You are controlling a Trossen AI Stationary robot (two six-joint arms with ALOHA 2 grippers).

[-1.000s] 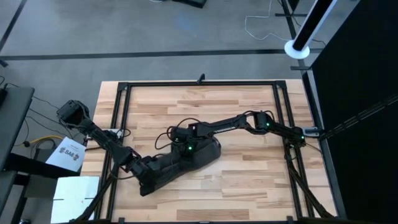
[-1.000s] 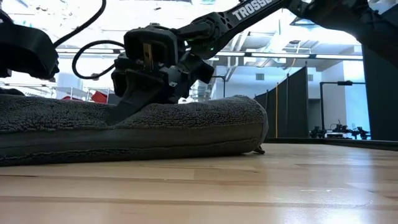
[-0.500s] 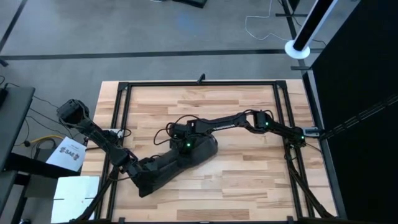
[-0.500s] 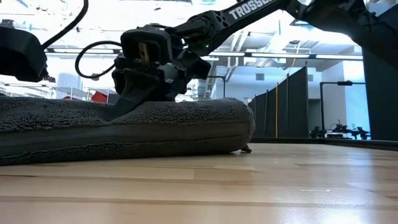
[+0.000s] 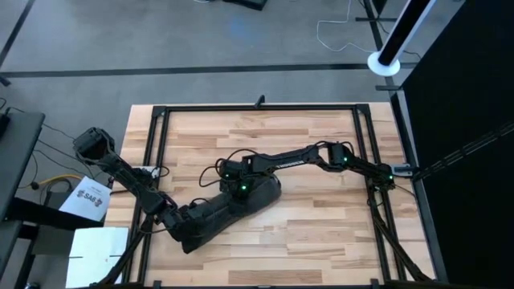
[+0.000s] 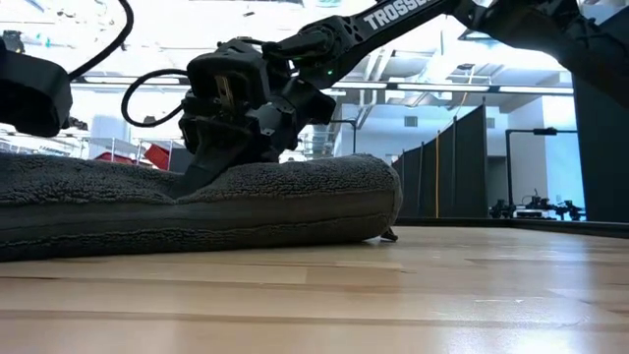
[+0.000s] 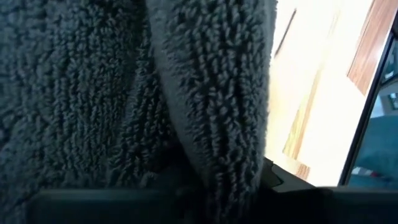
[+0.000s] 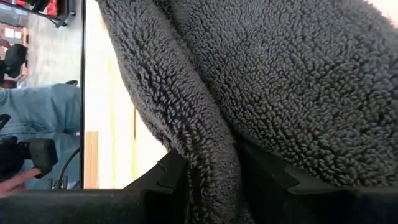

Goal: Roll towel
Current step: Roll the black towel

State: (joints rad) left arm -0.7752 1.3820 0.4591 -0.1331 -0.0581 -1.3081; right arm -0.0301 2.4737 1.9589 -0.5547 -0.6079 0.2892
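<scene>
Right gripper [image 8: 205,177] pinching a towel [image 5: 225,210] fold; left gripper [image 5: 178,218] at the far end, pinching a fold too. Best rolled evenly, keeping both ends level across the desk [image 5: 321,233].

Grey floor [image 5: 161,40], dark partitions [image 6: 462,162], bright ceiling

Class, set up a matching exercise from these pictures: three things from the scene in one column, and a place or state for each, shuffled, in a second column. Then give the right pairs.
1. towel
2. right gripper
3. left gripper

A. at the roll's end nearest the table's left edge
B. pinching a fold of cloth near the roll's middle
C. dark grey, lying as a long roll on the table

Pairs: 1-C, 2-B, 3-A
</scene>
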